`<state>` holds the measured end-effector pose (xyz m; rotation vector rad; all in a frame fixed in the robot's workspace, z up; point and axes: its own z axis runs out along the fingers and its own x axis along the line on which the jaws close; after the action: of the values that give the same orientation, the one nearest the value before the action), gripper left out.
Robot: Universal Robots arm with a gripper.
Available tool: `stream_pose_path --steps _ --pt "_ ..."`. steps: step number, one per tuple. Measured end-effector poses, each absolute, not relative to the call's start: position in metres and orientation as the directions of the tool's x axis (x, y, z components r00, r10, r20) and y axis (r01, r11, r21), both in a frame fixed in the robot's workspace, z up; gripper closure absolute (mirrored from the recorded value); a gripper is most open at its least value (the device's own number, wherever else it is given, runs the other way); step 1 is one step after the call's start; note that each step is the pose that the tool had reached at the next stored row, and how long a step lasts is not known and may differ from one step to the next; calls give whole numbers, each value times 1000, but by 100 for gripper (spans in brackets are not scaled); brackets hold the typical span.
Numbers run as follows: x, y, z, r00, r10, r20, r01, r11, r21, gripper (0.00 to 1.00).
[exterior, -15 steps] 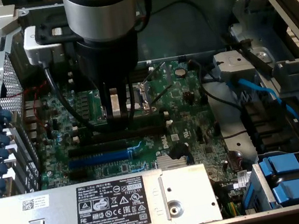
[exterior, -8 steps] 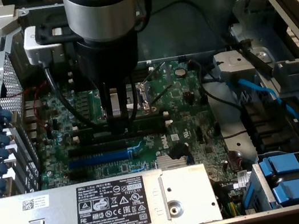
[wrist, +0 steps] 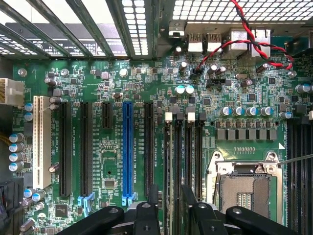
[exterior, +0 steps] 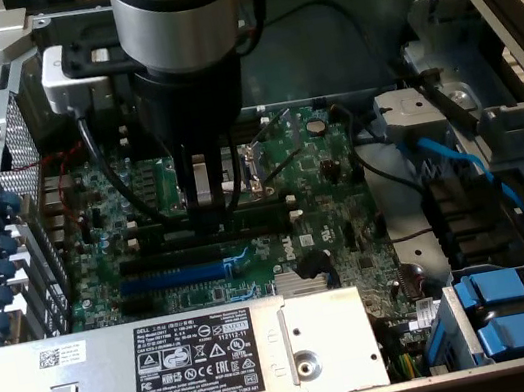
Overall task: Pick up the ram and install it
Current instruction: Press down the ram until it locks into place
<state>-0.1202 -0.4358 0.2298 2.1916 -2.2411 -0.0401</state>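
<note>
end effector (exterior: pixel 205 209) is being held part open, gripping nothing, directly over the black memory slots (wrist: pixel 183 161) mid-motherboard (exterior: pixel 334 203); installation is being judged apparently done.

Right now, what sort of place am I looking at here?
Probably a computer repair or test bench: you are looking into an open desktop case. A green motherboard lies inside, with a labelled power supply and blue drive bays nearby.

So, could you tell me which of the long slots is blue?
The blue slot, alone in colour: its neighbours are black, and one far slot is white.
</note>
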Motion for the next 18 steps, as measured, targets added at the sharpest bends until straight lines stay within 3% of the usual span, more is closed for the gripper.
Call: stream_pose_path --steps 18 --pt "-120 -436 239 -22 -1000 -13 -999 22 23 68"
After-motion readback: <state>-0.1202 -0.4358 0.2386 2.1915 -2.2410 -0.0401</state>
